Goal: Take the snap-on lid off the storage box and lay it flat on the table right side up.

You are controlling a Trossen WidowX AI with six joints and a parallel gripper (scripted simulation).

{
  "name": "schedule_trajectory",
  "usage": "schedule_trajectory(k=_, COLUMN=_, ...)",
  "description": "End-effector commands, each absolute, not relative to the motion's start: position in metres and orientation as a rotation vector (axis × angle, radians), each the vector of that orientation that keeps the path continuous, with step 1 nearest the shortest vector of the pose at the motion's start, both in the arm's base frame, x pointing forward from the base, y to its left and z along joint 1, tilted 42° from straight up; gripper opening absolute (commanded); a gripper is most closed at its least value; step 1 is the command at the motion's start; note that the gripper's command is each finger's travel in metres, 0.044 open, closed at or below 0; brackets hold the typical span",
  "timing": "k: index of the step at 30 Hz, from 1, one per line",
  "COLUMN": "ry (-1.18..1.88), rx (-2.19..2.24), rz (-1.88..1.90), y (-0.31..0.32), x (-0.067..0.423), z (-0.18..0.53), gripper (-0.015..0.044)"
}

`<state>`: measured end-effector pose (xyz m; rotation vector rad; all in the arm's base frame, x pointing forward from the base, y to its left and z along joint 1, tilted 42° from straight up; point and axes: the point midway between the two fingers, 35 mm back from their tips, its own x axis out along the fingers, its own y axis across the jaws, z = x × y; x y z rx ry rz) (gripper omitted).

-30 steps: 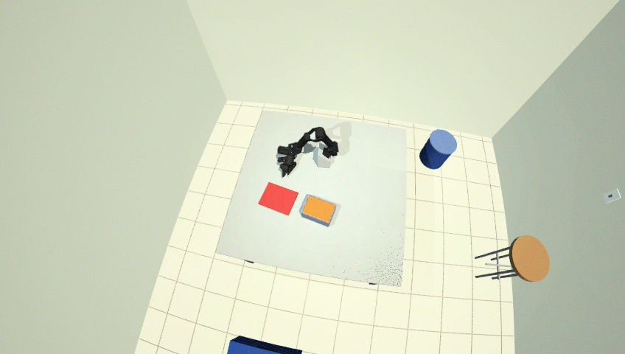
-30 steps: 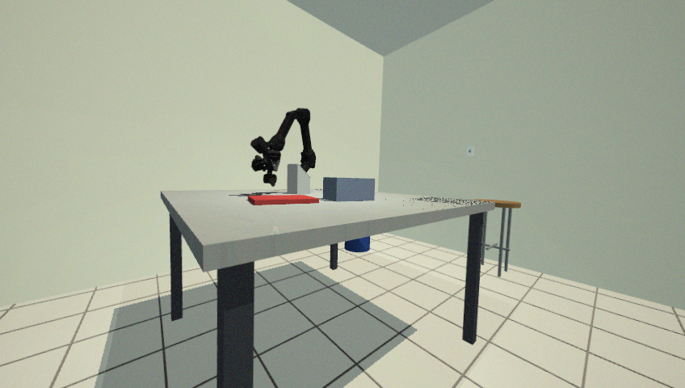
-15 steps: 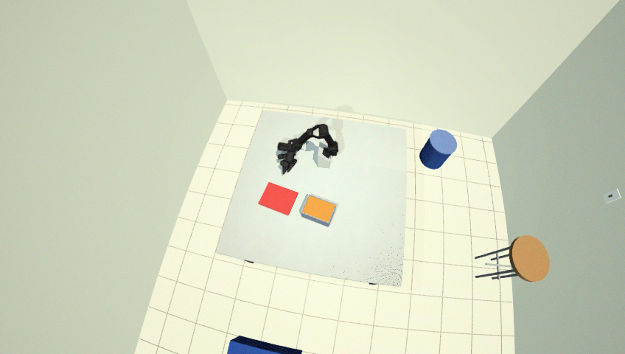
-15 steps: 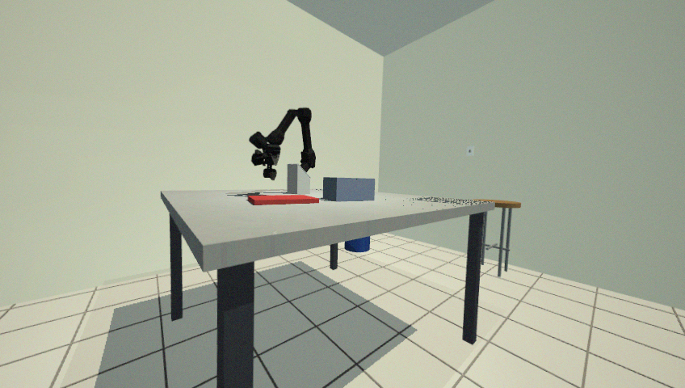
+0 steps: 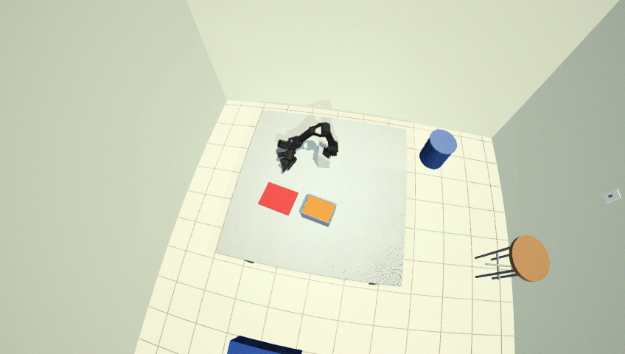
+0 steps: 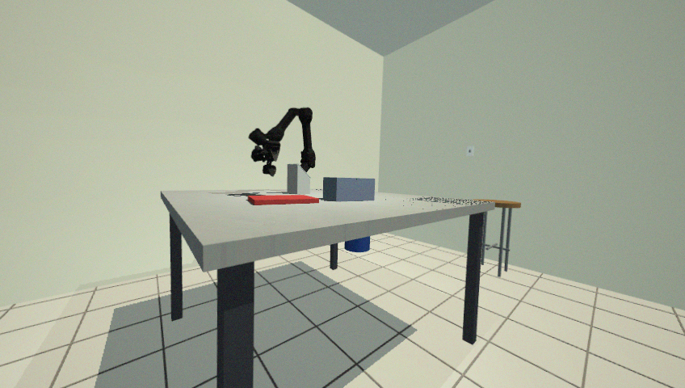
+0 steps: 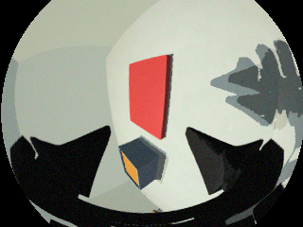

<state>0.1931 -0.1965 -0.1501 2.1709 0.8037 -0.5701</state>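
Observation:
The red lid lies flat on the grey table, apart from the box and on its left in the overhead view. The grey-blue storage box stands open and shows an orange inside. My gripper is open and empty. It hangs well above the table, behind the lid towards the arm's base, touching nothing.
A grey block stands at the arm's base. On the floor are a blue cylinder, a wooden stool and a blue crate.

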Motion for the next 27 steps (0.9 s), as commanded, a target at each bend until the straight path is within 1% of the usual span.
schedule_trajectory(k=1, ry=0.806, rx=2.169, rz=-0.575, y=-0.1949, x=0.1924, z=-0.1511, gripper=0.0440)
schedule_trajectory(k=24, ry=0.806, rx=2.169, rz=-0.575, y=-0.1949, x=0.1924, z=-0.1511, gripper=0.0440)
schedule_trajectory(k=27, ry=0.806, rx=2.169, rz=-0.575, y=-0.1949, x=0.1924, z=-0.1511, gripper=0.0361)
